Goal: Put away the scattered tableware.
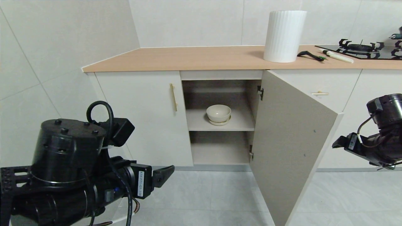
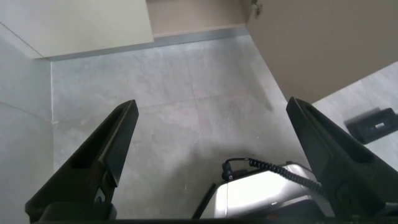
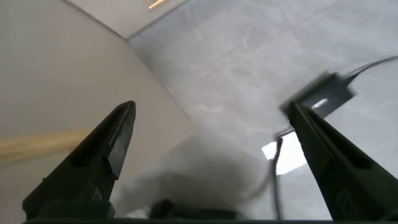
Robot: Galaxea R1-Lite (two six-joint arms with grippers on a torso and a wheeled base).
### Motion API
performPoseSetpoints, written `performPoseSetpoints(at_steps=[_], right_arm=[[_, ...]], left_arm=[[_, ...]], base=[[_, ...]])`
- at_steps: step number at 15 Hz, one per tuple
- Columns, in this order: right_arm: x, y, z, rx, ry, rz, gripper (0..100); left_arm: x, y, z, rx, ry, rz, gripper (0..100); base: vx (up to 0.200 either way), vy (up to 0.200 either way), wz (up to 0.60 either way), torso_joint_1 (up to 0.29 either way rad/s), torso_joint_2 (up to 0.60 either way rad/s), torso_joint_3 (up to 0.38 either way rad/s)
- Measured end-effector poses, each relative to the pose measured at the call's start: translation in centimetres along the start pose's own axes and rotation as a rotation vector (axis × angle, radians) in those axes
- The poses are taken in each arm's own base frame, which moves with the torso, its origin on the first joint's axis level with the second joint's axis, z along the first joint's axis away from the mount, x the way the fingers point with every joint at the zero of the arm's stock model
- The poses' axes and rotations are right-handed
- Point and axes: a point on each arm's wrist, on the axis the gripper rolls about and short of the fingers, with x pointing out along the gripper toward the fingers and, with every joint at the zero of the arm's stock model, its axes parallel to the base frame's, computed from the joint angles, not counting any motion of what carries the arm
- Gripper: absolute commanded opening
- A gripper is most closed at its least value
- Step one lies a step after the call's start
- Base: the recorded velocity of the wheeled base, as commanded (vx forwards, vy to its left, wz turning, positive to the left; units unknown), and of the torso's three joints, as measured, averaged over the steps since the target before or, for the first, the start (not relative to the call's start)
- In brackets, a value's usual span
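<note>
The left claw (image 2: 212,109) hangs low at the left, in front of the cupboards and above the grey tiled floor (image 1: 220,194). Its two dark fingers (image 2: 112,152) are spread wide apart with nothing between them.

Behind it, a closed cupboard door (image 1: 141,116) carries an upright gold handle (image 1: 173,97) near its right edge. Just right of that door the cupboard (image 1: 220,119) stands open, with an upper shelf (image 1: 238,122) and a lower compartment beneath it. A pale bowl (image 1: 218,113) sits upright on a small plate (image 1: 219,123) on the upper shelf, towards the middle. The lower compartment holds nothing that can be made out.

The open door (image 1: 292,131) is hinged on the cupboard's right side and swings outward towards the robot.

On the wooden bench (image 1: 188,58) above, a tall white ribbed cylinder (image 1: 284,36) stands upright over the open door's hinge side. Just to its right lies a black-handled utensil (image 1: 311,56), and beside that a long cream-coloured one (image 1: 337,57), resting at the edge of a black hob (image 1: 361,50). Under the bench here is a drawer front with a short gold pull (image 1: 319,93).

At the far right the right claw (image 3: 210,109) hovers low, near the open door's outer face, fingers set wide and empty.
</note>
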Motion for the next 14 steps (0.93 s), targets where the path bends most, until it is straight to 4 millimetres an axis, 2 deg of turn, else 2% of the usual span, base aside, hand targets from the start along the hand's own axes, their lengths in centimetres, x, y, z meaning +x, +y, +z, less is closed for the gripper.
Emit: performPoseSetpoints(at_steps=[3,10,12,14], right_arm=[[0.4,1.5,-0.7,-0.012,0.001,0.041,100],[-0.2,4.6,-3.0,-0.082,0.045,0.127,100],[-0.7,6.0,-3.7,-0.117,0.05,0.173,100],[-1.5,8.5,-4.2,-0.159,0.041,0.248,100]], left_arm=[[0.0,0.0,0.0,-0.001,-0.001,0.001,100],[0.0,0.4,0.4,-0.015,-0.013,0.015,100],[-0.1,0.6,0.6,-0.022,-0.022,0.02,100],[-0.1,0.9,0.8,-0.03,-0.027,0.033,100]], base=[[0.0,0.0,0.0,0.0,0.0,0.0],[0.0,0.0,0.0,0.0,0.0,0.0],[0.0,0.0,0.0,0.0,0.0,0.0],[0.0,0.0,0.0,0.0,0.0,0.0]])
